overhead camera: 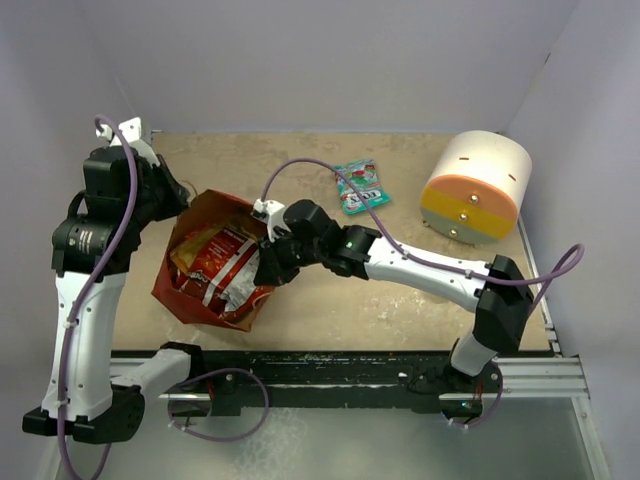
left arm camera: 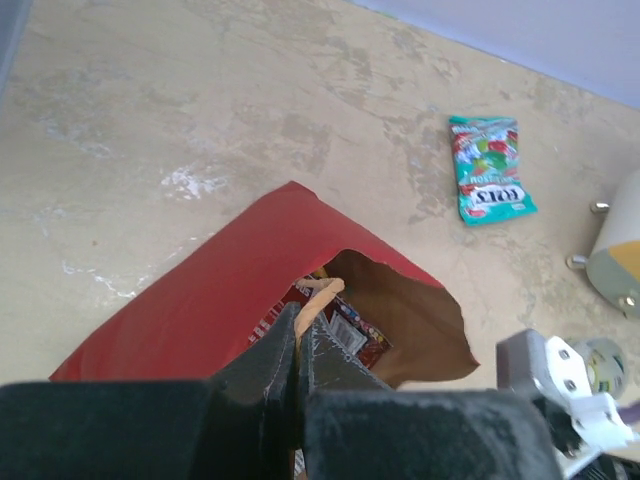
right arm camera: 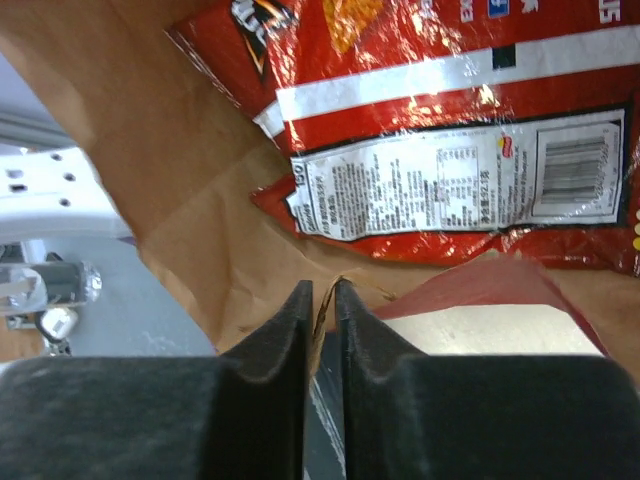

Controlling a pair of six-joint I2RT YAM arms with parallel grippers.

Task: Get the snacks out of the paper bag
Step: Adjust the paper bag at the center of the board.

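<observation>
The paper bag (overhead camera: 200, 215), red outside and brown inside, lies open on the table. In it lie snacks: a red and silver packet (overhead camera: 228, 262) and an orange one (overhead camera: 190, 250). A teal-green packet (overhead camera: 362, 187) lies on the table outside the bag. My left gripper (left arm camera: 300, 318) is shut on the bag's twisted string handle (left arm camera: 325, 292) at the far-left rim. At the bag's right rim my right gripper (right arm camera: 323, 292) pinches a thin string handle (right arm camera: 350, 283), with the red and silver packet (right arm camera: 450, 110) just beyond its fingertips.
A white cylinder with an orange-yellow band (overhead camera: 475, 187) stands at the back right. The table's black front rail (overhead camera: 330, 365) runs below the bag. Grey walls close in the sides and back.
</observation>
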